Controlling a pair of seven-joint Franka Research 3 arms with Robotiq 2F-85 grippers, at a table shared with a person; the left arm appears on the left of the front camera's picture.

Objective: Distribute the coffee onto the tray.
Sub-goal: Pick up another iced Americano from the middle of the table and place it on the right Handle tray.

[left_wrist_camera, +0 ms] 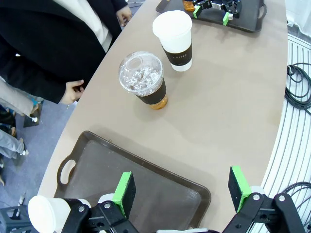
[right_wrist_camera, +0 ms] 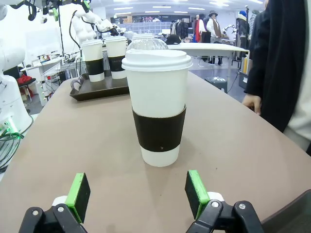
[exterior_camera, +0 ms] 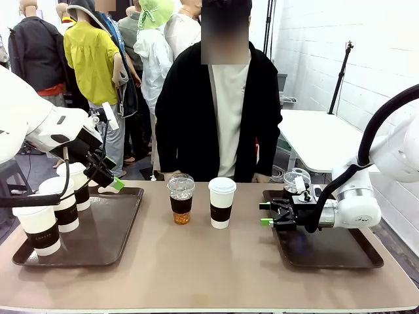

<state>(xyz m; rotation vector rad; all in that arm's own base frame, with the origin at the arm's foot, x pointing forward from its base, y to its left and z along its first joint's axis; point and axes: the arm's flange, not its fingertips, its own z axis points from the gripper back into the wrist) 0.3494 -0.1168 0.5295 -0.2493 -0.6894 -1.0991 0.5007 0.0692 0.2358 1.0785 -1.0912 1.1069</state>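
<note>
Closest in, my right end effector (right_wrist_camera: 136,180) has its two green-padded fingers spread wide with nothing between them. It is low and level, just past the inner edge of the dark brown rectangular tray (exterior_camera: 337,252) on my right. My left end effector (left_wrist_camera: 181,177) is likewise wide open and empty, tilted downward above the far inner corner of a matching dark brown tray (exterior_camera: 98,245) on my left.

The long tan counter (exterior_camera: 196,268) carries one tray at each end. A person in a black cardigan over a white top (exterior_camera: 186,111) stands at its far side, behind the middle.

Three tall white lidded paper cups (exterior_camera: 57,204) with dark brown sleeves stand in a row along the left tray's outer side. A fourth such white paper cup (exterior_camera: 222,203) stands on the bare counter at centre, directly ahead of my right fingers. Just beside it, toward my left, stands a clear dome-lidded plastic cup (exterior_camera: 181,198) of amber drink and ice, also dark-sleeved. A second clear dome-lidded cup (exterior_camera: 296,180) stands on the right tray's far side, behind my right end effector.
</note>
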